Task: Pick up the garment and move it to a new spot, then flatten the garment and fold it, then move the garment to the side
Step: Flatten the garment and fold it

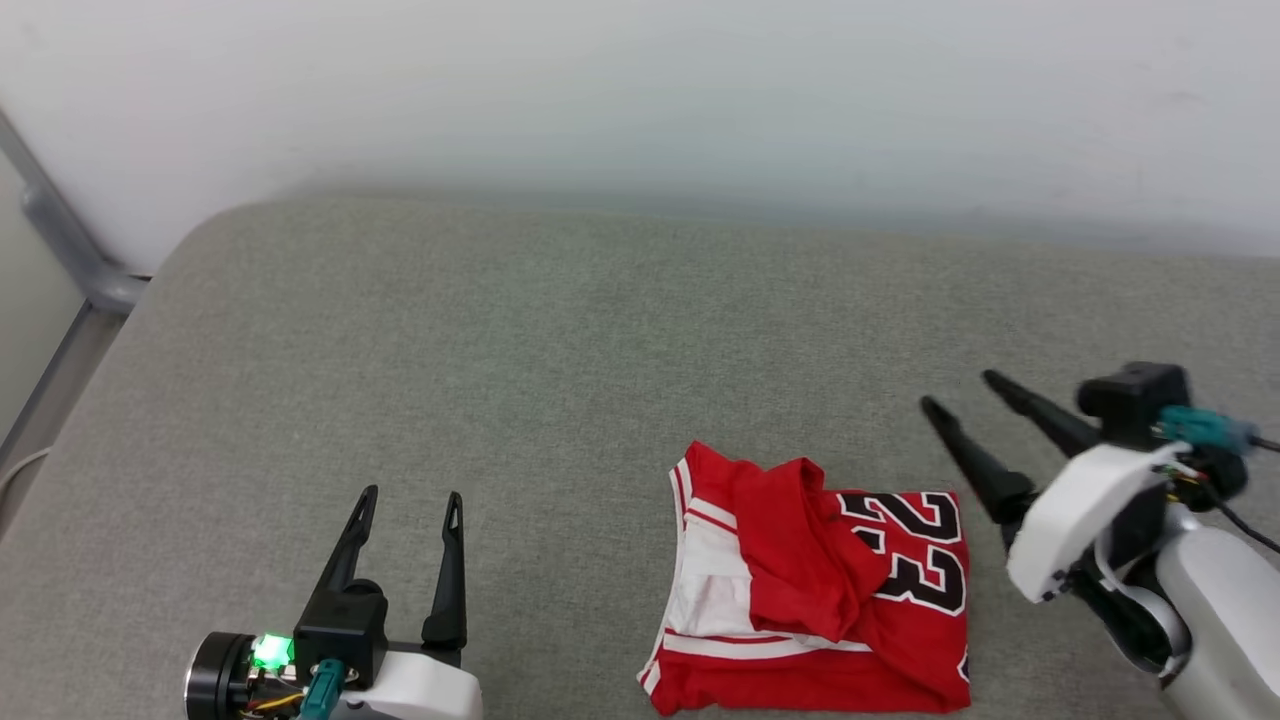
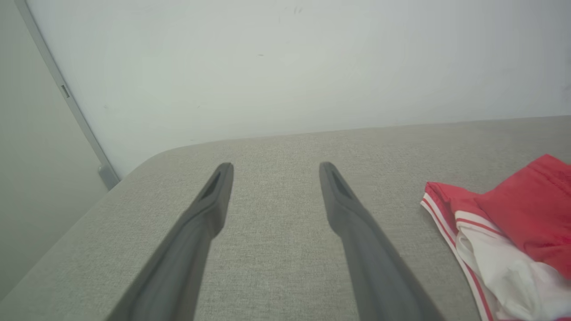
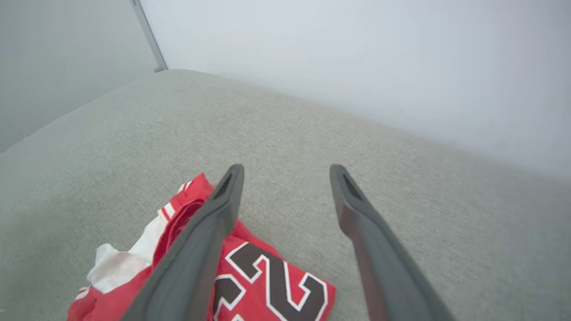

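A grey upholstered cushion (image 1: 560,380) fills the work area. A pale wall (image 1: 640,90) runs behind it from 10 to 2 o'clock, and a grey metal rail (image 1: 60,240) slants down at 9 to 10 o'clock off its rounded left corner. The cushion carries the garment (image 1: 820,590) alone, and nothing lies between either gripper and the cloth.

In the head view, the garment lies at about 5 o'clock from the middle, near the front edge. It is a folded red bundle, with a white sleeve panel and striped trim toward 9 o'clock and the black numerals (image 1: 915,550) toward 3 o'clock. A loose red flap is rumpled across its middle.

The right gripper (image 1: 960,390) is at about 4 o'clock in the head view, just off the garment's right edge at 1 o'clock from it. Its pale forearm comes in from the lower right and its fingers point toward 10 o'clock. The jaws stand apart with nothing between them. In the right wrist view, the right gripper (image 3: 287,167) is above the garment (image 3: 276,285), with one finger crossing the red cloth in the picture and bare cushion between the tips.

The left gripper (image 1: 412,495) is at 7 o'clock, well apart from the garment, with its fingers pointing to 12 o'clock, spread and empty. In the left wrist view, the left gripper (image 2: 276,166) frames plain cushion and the garment (image 2: 513,240) lies off at 4 o'clock.
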You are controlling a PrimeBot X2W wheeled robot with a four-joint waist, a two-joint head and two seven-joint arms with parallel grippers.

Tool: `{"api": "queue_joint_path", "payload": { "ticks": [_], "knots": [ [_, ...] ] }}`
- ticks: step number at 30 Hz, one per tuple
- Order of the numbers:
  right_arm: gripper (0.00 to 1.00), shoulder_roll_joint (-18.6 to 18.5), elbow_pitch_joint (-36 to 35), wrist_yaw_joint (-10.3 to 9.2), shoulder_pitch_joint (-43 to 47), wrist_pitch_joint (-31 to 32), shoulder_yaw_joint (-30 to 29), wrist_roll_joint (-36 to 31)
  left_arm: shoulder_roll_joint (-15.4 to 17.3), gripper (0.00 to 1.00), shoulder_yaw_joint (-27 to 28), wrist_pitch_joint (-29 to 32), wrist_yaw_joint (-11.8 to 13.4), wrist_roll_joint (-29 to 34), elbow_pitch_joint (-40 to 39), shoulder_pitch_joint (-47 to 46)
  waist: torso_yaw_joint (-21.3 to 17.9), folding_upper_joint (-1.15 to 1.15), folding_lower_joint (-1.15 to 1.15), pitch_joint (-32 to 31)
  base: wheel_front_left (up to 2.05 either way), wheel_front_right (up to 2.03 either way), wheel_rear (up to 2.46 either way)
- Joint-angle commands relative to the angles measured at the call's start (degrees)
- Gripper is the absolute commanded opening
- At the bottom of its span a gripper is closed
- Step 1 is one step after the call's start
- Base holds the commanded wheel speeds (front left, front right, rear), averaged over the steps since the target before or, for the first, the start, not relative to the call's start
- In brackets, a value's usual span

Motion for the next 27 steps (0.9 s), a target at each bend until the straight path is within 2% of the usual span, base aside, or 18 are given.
{"api": "queue_joint_path", "payload": {
  "ticks": [1,7,14,20,27],
  "knots": [
    [1.00,0.67,-0.28,-0.05,2.49,-3.14,-3.62,-2.38,0.30,1.00,0.22,-0.13,0.18,0.11,-0.07,0.79,-1.16,0.00,0.00,-1.01,0.00,0.00,0.00],
    [1.00,3.47,-1.43,-0.05,8.28,-10.30,-13.73,-9.30,0.31,1.00,0.23,-0.13,0.20,-0.06,-0.04,1.49,-2.47,0.00,0.00,-2.32,0.00,0.00,0.00],
    [1.00,10.39,-6.54,-0.04,17.62,-15.74,-25.28,-17.98,0.46,1.00,0.11,-0.13,0.20,0.05,-0.53,2.38,-3.49,0.00,0.00,-3.35,0.00,0.00,0.00],
    [1.00,16.30,-11.55,-0.05,24.55,-16.81,-30.95,-22.63,0.68,1.00,0.25,-0.13,0.37,-0.01,-1.09,3.53,-3.73,0.00,0.00,-4.03,0.00,0.00,0.00],
    [1.00,20.79,-15.15,-0.05,30.78,-16.97,-33.76,-25.45,0.98,1.00,0.16,-0.13,0.42,0.02,-1.28,4.51,-3.65,0.00,0.00,-4.50,0.00,0.00,0.00]
  ]
}}
